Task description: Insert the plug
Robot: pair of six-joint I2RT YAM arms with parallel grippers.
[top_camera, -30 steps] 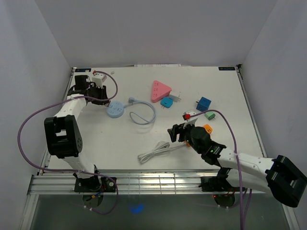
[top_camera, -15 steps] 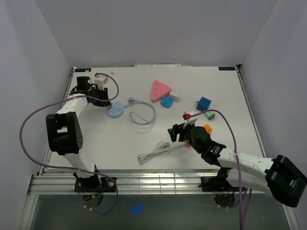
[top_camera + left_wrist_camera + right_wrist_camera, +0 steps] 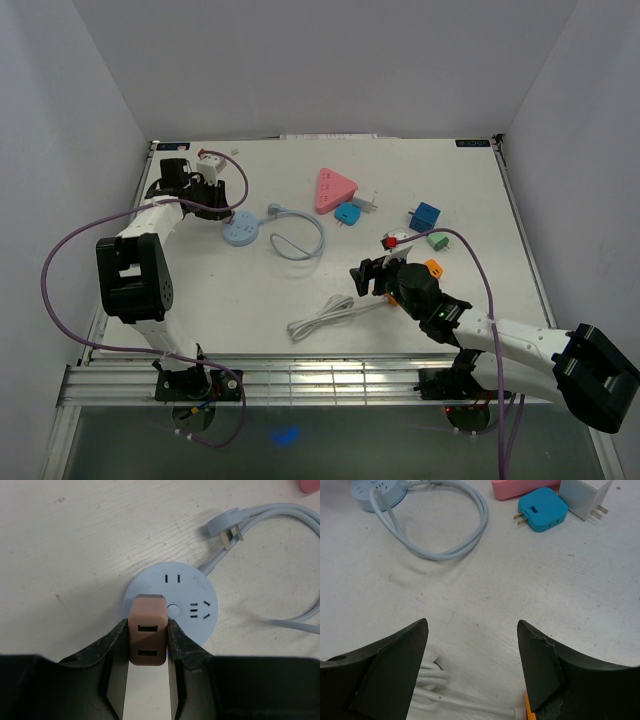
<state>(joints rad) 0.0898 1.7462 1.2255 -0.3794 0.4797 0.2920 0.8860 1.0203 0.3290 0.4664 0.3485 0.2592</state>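
A: Near side, right gripper (image 3: 472, 635): jaws released, empty, arm unmoved. Left?
B: Farther out, left gripper (image 3: 147, 626) jaws clench the pink plug (image 3: 146, 645); the arm is nudged slightly since last second. Plug overlaps blue socket hub (image 3: 185, 595) at 8 o'clock, wrist view. Likely aligning; not inserted.

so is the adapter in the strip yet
Out, it seems: the left gripper holds the adapter, and it is up over the edge of the strip, not plugged into it.
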